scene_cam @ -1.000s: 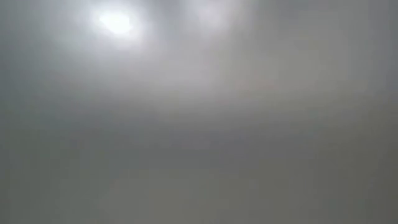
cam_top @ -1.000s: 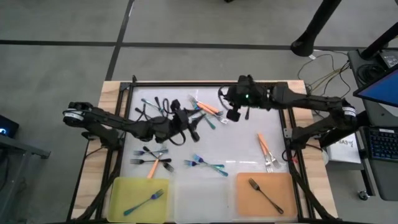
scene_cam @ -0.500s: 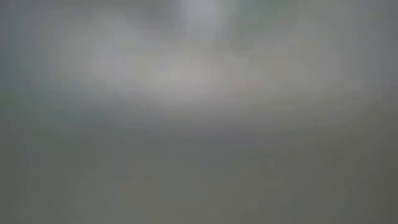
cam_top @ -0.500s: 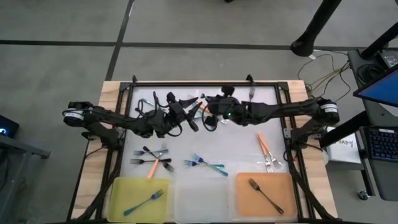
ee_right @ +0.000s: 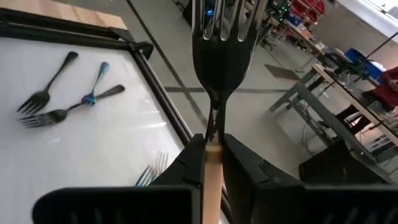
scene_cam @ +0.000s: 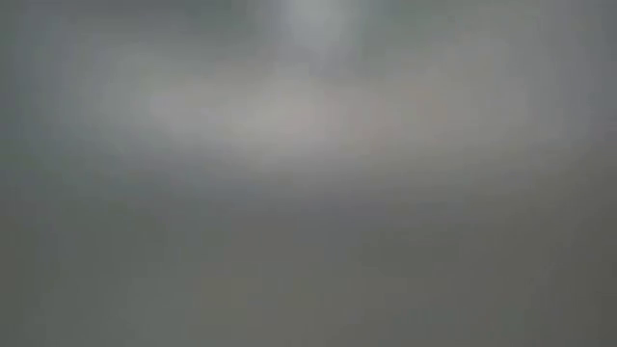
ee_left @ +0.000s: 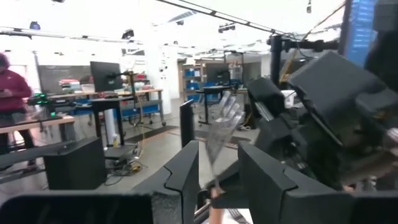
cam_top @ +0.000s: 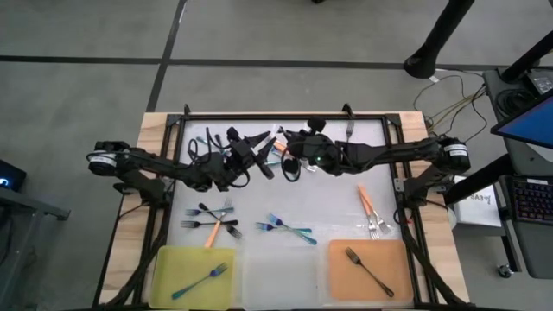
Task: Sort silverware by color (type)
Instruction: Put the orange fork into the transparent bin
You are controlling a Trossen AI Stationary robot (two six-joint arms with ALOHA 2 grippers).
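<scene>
An orange-handled fork with silver tines point(cam_top: 277, 148) stands between both grippers over the table's far middle. My right gripper point(ee_right: 211, 158) is shut on it. My left gripper point(ee_left: 219, 180) is open, with one finger on either side of the same fork's neck point(ee_left: 212, 158); its tines point(ee_left: 229, 112) reach past the fingers. Loose forks lie flat on the white mat: dark and orange ones point(cam_top: 212, 225), blue-teal ones point(cam_top: 287, 229), orange ones point(cam_top: 370, 207) and dark ones at the far left point(cam_top: 216, 145). The low view shows only grey blur. My right gripper pinches the fork's orange handle point(ee_right: 212, 163) between its two fingers, just below the neck. The fork runs along the fingers, and its tines point(ee_right: 225, 25) stick out beyond them. It is lifted clear of the table.
Three trays sit along the near edge: a yellow one point(cam_top: 166, 285) holding a blue-teal fork point(cam_top: 204, 280), a pale one point(cam_top: 281, 278), and an orange one point(cam_top: 342, 287) holding a dark fork point(cam_top: 368, 269). A black frame point(cam_top: 177, 186) borders the mat. A person stands far off point(ee_left: 13, 99).
My right gripper has travelled toward the table's left, its arm stretching out until it meets my left gripper. My left gripper has shifted a little toward the far edge.
</scene>
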